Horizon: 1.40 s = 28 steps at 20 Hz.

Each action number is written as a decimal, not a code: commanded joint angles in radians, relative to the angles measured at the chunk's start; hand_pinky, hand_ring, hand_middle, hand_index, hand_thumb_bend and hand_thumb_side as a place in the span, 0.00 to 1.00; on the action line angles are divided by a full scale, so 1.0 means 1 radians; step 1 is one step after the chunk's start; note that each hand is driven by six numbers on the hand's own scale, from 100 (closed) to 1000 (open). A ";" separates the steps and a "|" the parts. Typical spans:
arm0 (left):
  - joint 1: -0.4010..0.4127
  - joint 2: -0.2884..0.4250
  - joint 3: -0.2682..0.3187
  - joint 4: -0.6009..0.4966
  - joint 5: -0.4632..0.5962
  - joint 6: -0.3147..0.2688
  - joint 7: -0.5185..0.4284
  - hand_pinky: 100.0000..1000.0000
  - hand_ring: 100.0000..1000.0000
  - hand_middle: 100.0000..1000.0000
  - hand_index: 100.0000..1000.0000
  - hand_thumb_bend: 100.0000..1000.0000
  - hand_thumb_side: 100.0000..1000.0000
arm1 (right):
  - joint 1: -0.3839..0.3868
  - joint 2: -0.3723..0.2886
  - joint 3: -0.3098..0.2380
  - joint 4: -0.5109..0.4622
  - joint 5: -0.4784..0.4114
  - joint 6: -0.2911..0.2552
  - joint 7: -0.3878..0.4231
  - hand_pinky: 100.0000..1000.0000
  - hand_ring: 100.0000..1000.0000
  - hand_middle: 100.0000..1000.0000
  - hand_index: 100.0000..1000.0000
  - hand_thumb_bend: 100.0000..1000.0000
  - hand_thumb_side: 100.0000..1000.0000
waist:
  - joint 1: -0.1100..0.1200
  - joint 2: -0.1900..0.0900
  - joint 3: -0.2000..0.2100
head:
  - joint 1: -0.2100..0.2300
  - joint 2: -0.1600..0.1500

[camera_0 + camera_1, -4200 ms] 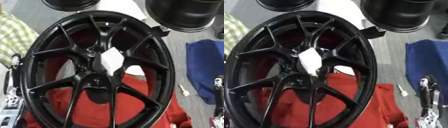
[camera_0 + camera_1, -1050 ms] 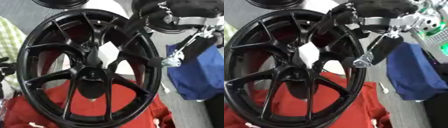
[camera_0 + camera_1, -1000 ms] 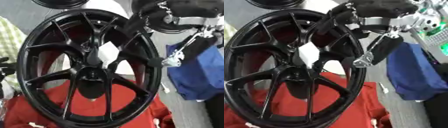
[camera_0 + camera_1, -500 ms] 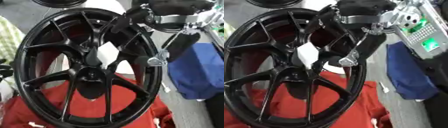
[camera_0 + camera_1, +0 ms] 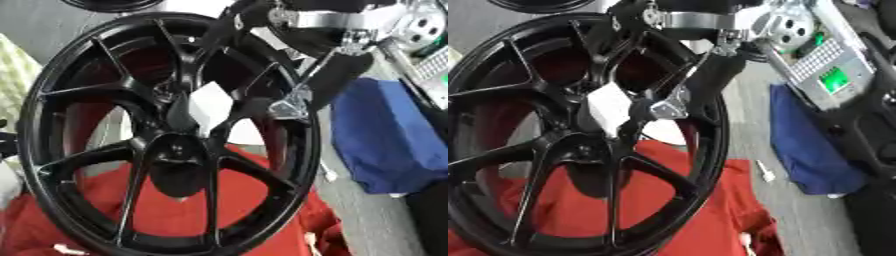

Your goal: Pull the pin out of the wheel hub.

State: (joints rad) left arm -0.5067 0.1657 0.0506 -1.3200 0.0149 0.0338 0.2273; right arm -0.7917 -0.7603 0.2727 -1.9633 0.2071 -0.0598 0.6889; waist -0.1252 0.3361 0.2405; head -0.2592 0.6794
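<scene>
The fingers (image 5: pixel 302 95) of the right hand (image 5: pixel 677 95) reach down from the far right over the spokes of the black wheel hub (image 5: pixel 166 135); whether they are spread or closed on anything cannot be told. The hub stands tilted at the scene's centre, over a red cloth (image 5: pixel 166 210) on the near side. A white, pale piece (image 5: pixel 210 106) sits at the hub's centre, just left of the fingers. A blue cloth (image 5: pixel 389 140) lies to the right.
</scene>
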 commanded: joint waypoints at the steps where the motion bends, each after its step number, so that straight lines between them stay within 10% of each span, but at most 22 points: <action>1: -0.020 0.003 -0.005 -0.019 -0.003 0.000 -0.006 0.62 0.50 0.44 0.69 0.03 1.00 | -0.017 -0.008 -0.003 0.006 0.026 0.006 -0.030 0.73 0.83 0.79 0.88 0.30 0.22 | 0.008 -0.014 0.004 | 0.006 0.011; 28: -0.053 -0.009 -0.014 -0.035 0.001 0.004 -0.009 0.62 0.50 0.44 0.69 0.03 1.00 | 0.023 0.035 0.028 0.065 0.080 -0.013 -0.030 0.72 0.83 0.78 0.88 0.30 0.21 | -0.005 0.027 0.045 | -0.007 -0.005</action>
State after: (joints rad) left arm -0.5445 0.1492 0.0400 -1.3334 0.0160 0.0371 0.2209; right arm -0.7590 -0.7087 0.3090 -1.8969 0.2783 -0.0677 0.6625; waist -0.1367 0.3803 0.2854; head -0.2621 0.6891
